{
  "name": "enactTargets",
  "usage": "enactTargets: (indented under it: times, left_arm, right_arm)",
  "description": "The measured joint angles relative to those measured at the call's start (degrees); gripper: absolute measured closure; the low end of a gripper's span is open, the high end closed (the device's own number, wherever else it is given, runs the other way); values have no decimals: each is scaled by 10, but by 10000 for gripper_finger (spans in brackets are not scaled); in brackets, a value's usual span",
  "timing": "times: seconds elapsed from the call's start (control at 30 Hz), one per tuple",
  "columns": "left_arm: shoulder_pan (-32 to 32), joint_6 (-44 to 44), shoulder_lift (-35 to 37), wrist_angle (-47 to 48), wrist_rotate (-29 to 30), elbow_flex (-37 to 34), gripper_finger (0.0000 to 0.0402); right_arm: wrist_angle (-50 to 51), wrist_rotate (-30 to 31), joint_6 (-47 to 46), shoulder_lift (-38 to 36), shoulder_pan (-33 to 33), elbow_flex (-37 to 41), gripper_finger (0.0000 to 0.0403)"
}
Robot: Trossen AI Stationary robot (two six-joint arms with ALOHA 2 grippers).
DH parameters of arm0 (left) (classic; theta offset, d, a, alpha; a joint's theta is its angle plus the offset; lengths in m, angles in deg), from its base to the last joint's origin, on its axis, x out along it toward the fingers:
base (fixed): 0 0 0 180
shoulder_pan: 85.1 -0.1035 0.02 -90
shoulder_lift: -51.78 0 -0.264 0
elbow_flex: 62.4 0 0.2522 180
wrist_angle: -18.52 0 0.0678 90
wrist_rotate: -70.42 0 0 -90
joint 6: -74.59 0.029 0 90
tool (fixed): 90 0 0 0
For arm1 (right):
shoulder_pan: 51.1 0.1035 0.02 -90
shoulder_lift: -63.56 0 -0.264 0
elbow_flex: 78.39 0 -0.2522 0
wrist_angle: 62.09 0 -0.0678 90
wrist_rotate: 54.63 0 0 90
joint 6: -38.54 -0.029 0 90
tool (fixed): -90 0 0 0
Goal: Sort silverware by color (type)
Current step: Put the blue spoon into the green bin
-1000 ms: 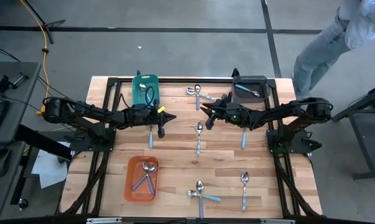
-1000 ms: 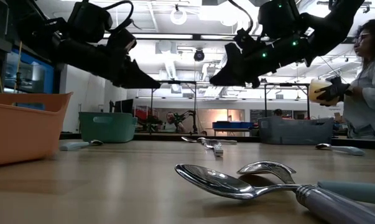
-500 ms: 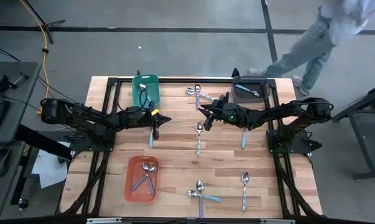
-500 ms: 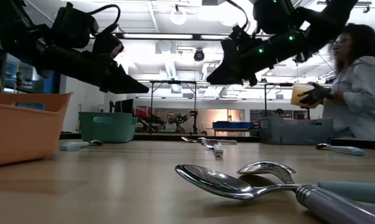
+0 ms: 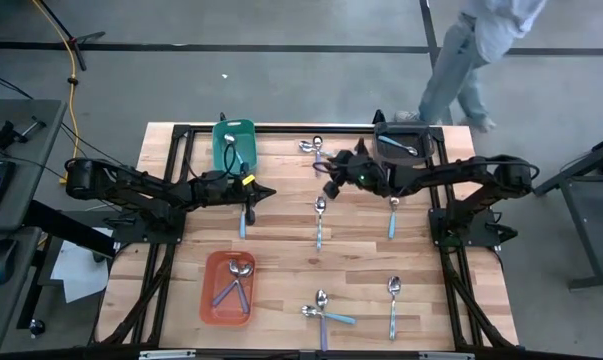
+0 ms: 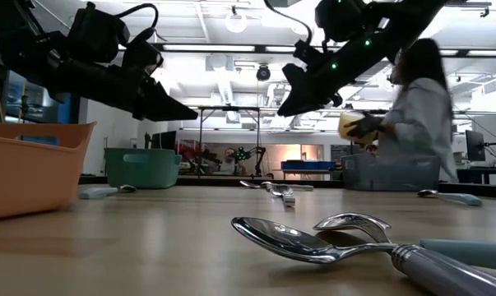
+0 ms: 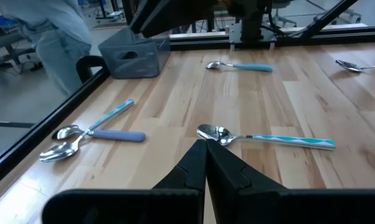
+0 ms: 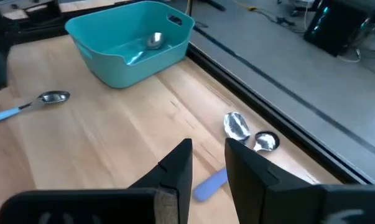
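Your right gripper (image 8: 207,163) is hovering with fingers parted and empty over the crossed spoons (image 8: 243,134) near the table's (image 5: 281,225) far edge; your left gripper (image 7: 205,163) is hanging pinched shut, empty, short of a teal-patterned spoon (image 7: 262,137), beside the teal bin (image 5: 233,143)

A teal bin (image 5: 233,143) sits at the table's far left, a grey bin (image 5: 401,142) at the far right, an orange bin (image 5: 228,288) near left, and a person (image 5: 471,55) walks beyond.
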Motion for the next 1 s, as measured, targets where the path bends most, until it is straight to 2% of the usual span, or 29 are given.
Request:
enactTargets:
  times: [0.13,0.23,0.57,0.73,1.0]
  left_arm:
    - [0,-1,0,0,0,0,401]
    - [0,-1,0,0,1,0,401]
    - [0,5,0,1,2,0,401]
    - [0,-3,0,0,2,0,401]
    - [-17,-13,0,1,12,0,401]
  right_arm:
    - [0,-44,14,0,-35,0,324]
    - [-7,-47,37,0,-54,0,315]
    - [-4,-64,22,0,-77,1,232]
    - [19,-92,30,0,-84,-8,226]
    - [58,-146,64,0,-135,-47,226]
